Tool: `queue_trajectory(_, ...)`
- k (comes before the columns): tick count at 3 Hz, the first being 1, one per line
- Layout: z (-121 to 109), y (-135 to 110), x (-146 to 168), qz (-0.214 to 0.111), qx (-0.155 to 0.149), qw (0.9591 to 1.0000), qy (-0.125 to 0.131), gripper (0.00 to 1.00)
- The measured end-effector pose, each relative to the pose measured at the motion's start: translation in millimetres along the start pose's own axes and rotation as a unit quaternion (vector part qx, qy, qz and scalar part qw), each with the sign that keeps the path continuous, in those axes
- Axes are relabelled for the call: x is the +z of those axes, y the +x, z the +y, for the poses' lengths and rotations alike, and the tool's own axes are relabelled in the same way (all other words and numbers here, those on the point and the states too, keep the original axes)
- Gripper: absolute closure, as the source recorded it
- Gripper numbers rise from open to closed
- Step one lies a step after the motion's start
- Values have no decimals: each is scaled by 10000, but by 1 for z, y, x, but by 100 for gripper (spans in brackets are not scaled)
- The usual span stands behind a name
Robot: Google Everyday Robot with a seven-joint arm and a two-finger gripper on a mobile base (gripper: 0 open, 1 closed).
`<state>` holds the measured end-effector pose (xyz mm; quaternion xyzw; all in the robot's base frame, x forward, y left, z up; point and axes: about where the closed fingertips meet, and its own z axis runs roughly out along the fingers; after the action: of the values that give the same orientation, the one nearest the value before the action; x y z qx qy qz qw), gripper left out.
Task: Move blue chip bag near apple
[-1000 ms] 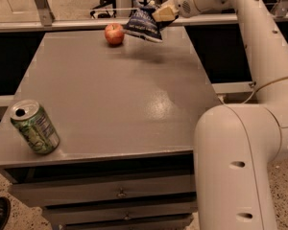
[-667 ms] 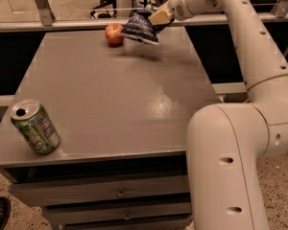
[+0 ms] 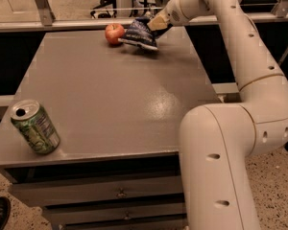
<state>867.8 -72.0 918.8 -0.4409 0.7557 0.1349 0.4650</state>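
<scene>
- The can [image 3: 34, 127] stands upright at the table's [image 3: 110, 95] 8 o'clock corner. It is well apart from everything else and has no part in this job.
- The apple [image 3: 114, 33] sits by the table's far edge, at about 12 o'clock.
- The bag [image 3: 139, 34] is at the apple's 3 o'clock, just beside it; from where I stand I cannot tell whether they touch. Its lower edge looks to be on the table or barely above it, and its upper end tilts up toward 1 o'clock.
- The gripper [image 3: 154, 23] hangs at the bag's 1 o'clock, over the table's far right part. It is opening at the bag's upper end and holds nothing else. The arm sweeps in from the right, with its big elbow near the table's 4 o'clock corner.
- I judge the carry to be done and the set-down to be in hand, since the bag is already next to the apple.
- The next move calls for spreading the fingers the rest of the way and letting the bag settle on the table. The gripper should then lift away toward 1 o'clock, so the foil is not dragged and the apple is not nudged into a roll.
- Compared with a second ago, the bag has come down and edged a little closer to the apple; then it hung clear of the table. The apple and the can have not moved.
</scene>
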Motion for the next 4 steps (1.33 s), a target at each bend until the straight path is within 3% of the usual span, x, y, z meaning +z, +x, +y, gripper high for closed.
queue_trajectory(2,1,9,6,105,59,9999,-43,10)
queue_trajectory(3,4,9,8,100,92,9999,-106,0)
queue_trajectory(4,7,5,2,-6,145,9997,-203,0)
